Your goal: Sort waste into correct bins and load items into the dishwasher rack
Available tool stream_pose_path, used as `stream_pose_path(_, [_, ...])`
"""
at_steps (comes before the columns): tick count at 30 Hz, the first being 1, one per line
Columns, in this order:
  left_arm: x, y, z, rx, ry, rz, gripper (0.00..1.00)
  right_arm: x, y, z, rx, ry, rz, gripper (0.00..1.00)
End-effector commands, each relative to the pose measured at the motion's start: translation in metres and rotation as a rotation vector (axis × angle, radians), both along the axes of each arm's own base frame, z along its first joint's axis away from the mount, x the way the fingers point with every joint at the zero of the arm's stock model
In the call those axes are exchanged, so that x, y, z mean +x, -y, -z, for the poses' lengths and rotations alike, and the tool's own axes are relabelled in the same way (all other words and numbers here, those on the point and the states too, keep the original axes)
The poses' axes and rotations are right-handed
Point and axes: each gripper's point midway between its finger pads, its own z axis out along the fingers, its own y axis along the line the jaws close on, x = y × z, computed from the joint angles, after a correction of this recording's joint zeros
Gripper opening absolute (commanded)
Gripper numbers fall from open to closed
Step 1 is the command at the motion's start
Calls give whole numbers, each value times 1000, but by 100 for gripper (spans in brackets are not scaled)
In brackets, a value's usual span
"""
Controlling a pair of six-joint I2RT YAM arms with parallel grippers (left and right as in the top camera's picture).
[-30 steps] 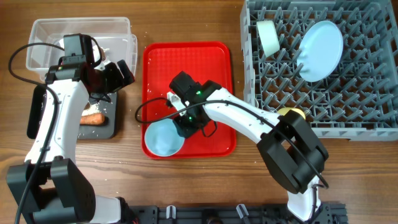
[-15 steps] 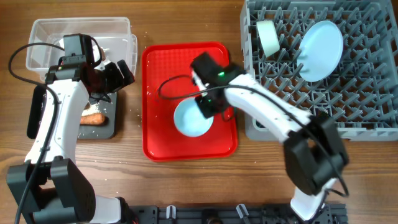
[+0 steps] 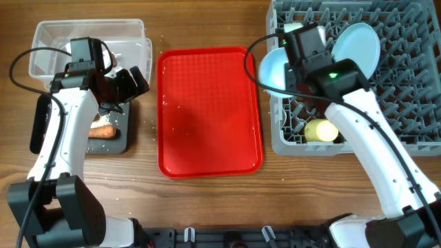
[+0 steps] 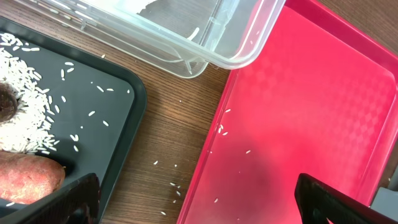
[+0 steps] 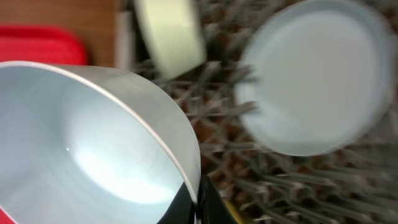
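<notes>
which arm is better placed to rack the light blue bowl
Right. The right gripper grips the light blue bowl by its rim at the left edge of the dishwasher rack, beside the pale green bowl. The left gripper is open by the black tray, left of the red tray.

No legible text, seemingly, anywhere.

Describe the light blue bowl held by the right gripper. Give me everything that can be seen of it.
The light blue round bowl looks like smooth, glossy plastic, with a thin rim and an empty interior. It is tipped on its side, with the opening facing right and upward, at the left edge of the grey pegged dishwasher rack. The right gripper is clamped on its rim. Whether the bowl touches the rack's pegs cannot be told from these views.
</notes>
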Motion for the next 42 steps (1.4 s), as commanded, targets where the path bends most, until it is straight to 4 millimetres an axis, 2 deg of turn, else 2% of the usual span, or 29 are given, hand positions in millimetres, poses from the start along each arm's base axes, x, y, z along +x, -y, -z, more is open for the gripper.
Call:
stream_pose_path(1, [2, -2, -6, 3, 18, -13, 100, 7, 46, -36, -120, 139, 178, 4])
stream_pose_path(2, [2, -2, -6, 3, 18, -13, 100, 10, 56, -41, -142, 168, 215, 4])
stream_pose_path(8, [2, -2, -6, 3, 18, -13, 100, 14, 82, -71, -276, 296, 336, 4])
stream_pose_path(11, [2, -2, -6, 3, 18, -13, 100, 13, 89, -77, -336, 312, 369, 4])
stream_pose_path(15, [2, -2, -6, 3, 18, -13, 100, 20, 87, -60, -377, 253, 345, 4])
stream_pose_path(20, [2, -2, -6, 3, 18, -13, 100, 20, 65, -7, -498, 51, 224, 4])
stream_pose_path(23, [2, -2, -6, 3, 18, -13, 100, 20, 55, 20, -649, -44, 174, 4])
stream_pose_path(28, [2, -2, -6, 3, 18, -13, 100, 21, 58, 40, -789, -128, 152, 4])
stream_pose_path(32, [2, -2, -6, 3, 18, -13, 100, 20, 58, 39, -801, -129, 152, 4])
stream_pose_path(35, [2, -2, -6, 3, 18, -13, 100, 19, 45, 54, -721, -166, 103, 5])
stream_pose_path(38, [2, -2, -6, 3, 18, -13, 100, 14, 19, 74, -612, -214, 21, 34])
stream_pose_path(39, [2, -2, -6, 3, 18, -13, 100, 12, 10, 77, -594, -218, -4, 52])
stream_pose_path(42, [2, -2, -6, 3, 18, -13, 100, 8, -2, 77, -601, -220, -38, 71])
